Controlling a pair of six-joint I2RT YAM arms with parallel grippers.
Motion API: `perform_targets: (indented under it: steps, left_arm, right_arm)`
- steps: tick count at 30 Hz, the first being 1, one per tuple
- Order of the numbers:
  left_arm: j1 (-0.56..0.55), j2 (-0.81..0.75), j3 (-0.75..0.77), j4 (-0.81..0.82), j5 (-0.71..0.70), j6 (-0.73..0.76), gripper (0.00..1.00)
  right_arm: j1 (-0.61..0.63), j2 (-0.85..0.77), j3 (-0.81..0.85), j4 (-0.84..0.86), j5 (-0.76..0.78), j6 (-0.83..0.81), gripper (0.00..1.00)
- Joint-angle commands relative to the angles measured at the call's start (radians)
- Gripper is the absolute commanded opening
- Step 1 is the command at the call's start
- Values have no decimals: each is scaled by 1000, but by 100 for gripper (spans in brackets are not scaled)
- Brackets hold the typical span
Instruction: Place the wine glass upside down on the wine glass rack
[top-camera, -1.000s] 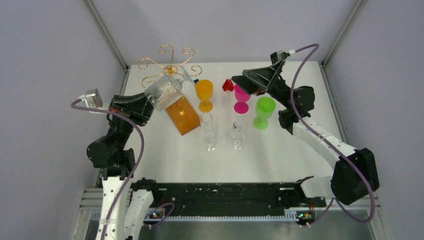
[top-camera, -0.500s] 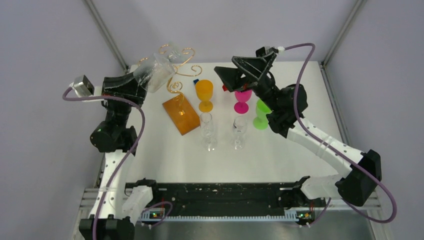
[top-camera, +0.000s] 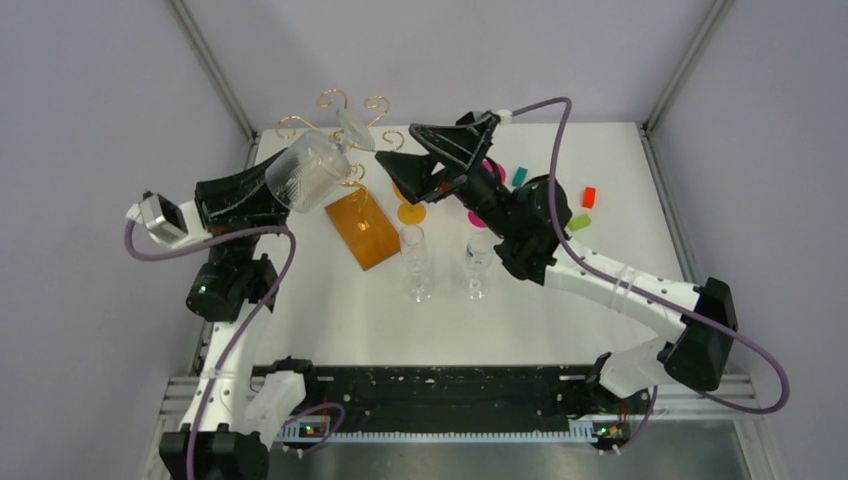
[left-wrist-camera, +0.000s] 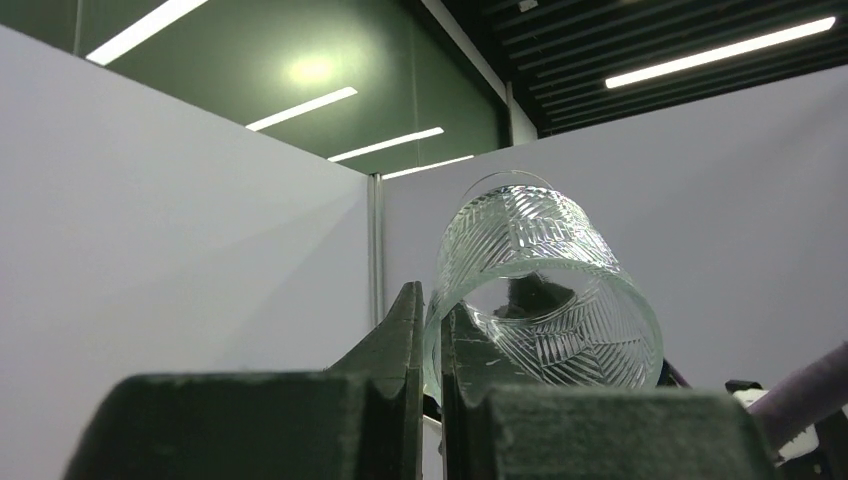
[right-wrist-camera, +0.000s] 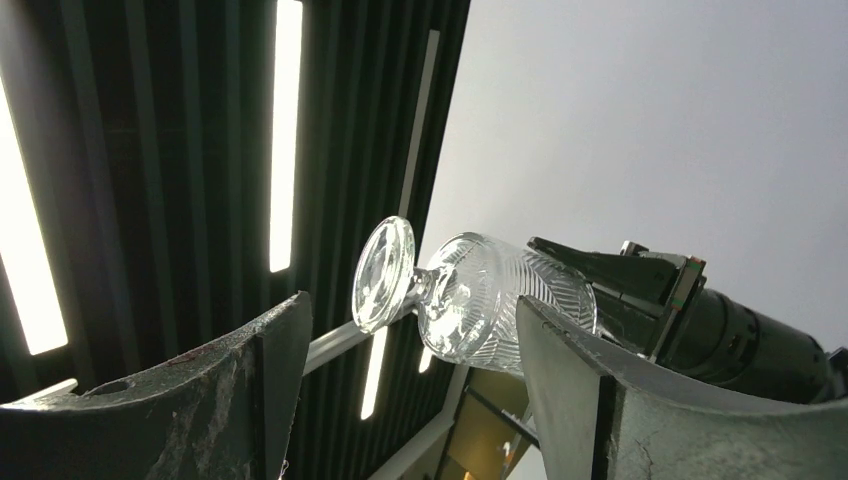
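My left gripper (top-camera: 268, 185) is shut on the rim of a clear cut-glass wine glass (top-camera: 308, 168) and holds it tilted in the air, its foot (top-camera: 355, 130) pointing at the wine glass rack. The rack's gold wire scrolls (top-camera: 345, 100) rise behind the glass over an orange-brown wooden base (top-camera: 362, 230). In the left wrist view one finger (left-wrist-camera: 400, 335) is outside the bowl (left-wrist-camera: 550, 290) and the other inside. My right gripper (top-camera: 385, 160) is open just right of the foot. In the right wrist view the glass (right-wrist-camera: 480, 300) lies beyond the open fingertips (right-wrist-camera: 275, 340).
Two clear glasses (top-camera: 416, 262) (top-camera: 478, 264) stand mid-table. An orange glass (top-camera: 409, 210) and a pink one (top-camera: 478, 212) are partly hidden under the right arm. Teal (top-camera: 519, 176), red (top-camera: 589, 196) and green (top-camera: 580, 221) blocks lie at the back right.
The right arm has swung left from the coloured glasses towards the glass's foot, uncovering the blocks. The left arm has raised the glass a little higher and turned it with the foot towards the scrolls.
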Motion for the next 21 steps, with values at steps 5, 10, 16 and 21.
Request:
perform_targets:
  steps: [5,10,16,21]
  left_arm:
    - [-6,10,-23,221,45,104,0]
    - [-6,5,-19,220,52,118,0]
    - [-5,-4,-19,220,62,126,0]
    - [-6,-16,-27,221,76,129,0]
  right_arm:
    - [101,13,51,69,55,-14,73]
    - [137,1,38,98,57,-26,73]
    - [166,-11,13,127,73,-31,68]
    - [167,0,3,199,81,-13,57]
